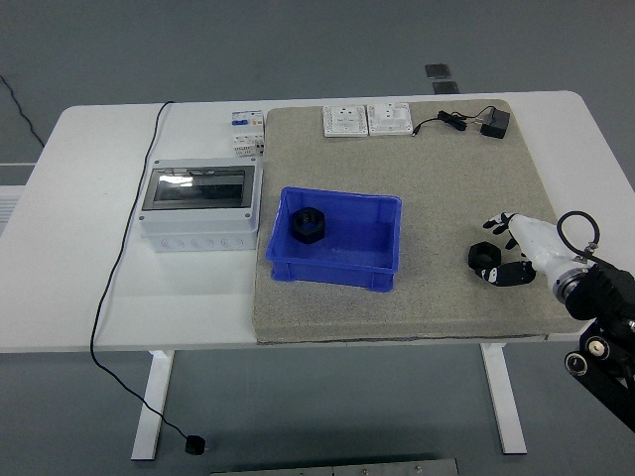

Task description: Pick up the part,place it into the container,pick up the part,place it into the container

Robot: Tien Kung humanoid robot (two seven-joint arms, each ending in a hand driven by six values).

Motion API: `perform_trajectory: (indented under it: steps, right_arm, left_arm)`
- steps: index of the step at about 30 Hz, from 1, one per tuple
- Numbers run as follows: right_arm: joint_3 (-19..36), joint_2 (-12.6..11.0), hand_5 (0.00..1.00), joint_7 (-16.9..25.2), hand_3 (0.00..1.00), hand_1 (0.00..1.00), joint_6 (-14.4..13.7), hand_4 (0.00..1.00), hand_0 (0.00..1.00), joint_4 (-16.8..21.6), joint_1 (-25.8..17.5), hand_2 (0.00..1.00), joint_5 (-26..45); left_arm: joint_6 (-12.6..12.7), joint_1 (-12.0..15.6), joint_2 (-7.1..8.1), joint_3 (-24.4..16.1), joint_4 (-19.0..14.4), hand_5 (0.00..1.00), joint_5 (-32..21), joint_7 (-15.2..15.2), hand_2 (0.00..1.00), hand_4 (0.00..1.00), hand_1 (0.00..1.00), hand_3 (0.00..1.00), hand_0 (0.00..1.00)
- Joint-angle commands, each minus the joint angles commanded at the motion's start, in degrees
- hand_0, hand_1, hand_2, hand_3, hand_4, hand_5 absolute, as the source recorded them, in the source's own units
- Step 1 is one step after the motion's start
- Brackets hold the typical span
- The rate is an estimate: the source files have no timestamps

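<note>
Black part point(483, 258) sits beside right hand point(511, 248), contact unclear.

A single head view looks from high on the robot's side, facing forward and down over the white table point(79, 198). The table's near edge runs across the lower part of the picture, with its legs and the grey floor below it; the far edge lies near the top. The camera stands far enough back to take in most of the tabletop.
</note>
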Motion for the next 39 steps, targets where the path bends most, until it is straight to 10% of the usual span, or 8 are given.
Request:
perform_trajectory:
  steps: [9,10,16,32,39]
  right_arm:
    - [-3.14,0.92,0.227,-0.13,0.623,0.529,-1.21,0.808,0.401,-2.69,1.56,0.6,-4.2]
    - [-3.23,0.94,0.023,-0.07,0.616,0.478,-1.53,0.558,0.327,-2.71,1.61,0.537,-4.7]
    - [-3.73,0.97,0.002,-0.19,0.623,0.463,-2.23,0.46,0.324,-2.74,1.75,0.53,-7.04]
    - [-3.76,-1.28,0.002,1.09,0.638,0.463,-3.9,0.399,0.315,2.71,5.24,0.544,-5.94]
    - [-8.95,2.66,0.002,7.12,0.638,0.485,-9.4,0.404,0.377,6.09,12.7,0.542,-1.39]
  left_arm:
    - [0.02,-0.02,0.02,0.11,0.0,0.506,-0.13,-0.01,0.662,0.65,0.646,0.594,0.729]
    - [0.02,-0.04,0.03,0.13,0.0,0.506,-0.14,-0.02,0.662,0.649,0.646,0.594,0.729]
    - [0.02,-0.13,0.08,0.15,0.0,0.506,-0.17,-0.03,0.662,0.649,0.646,0.594,0.729]
    - [0.07,-0.11,0.08,0.32,0.0,0.506,-0.56,-0.08,0.661,0.649,0.646,0.595,0.729]
    - [0.02,-0.2,0.13,-0.02,0.0,0.506,0.07,-0.04,0.662,0.65,0.646,0.594,0.729]
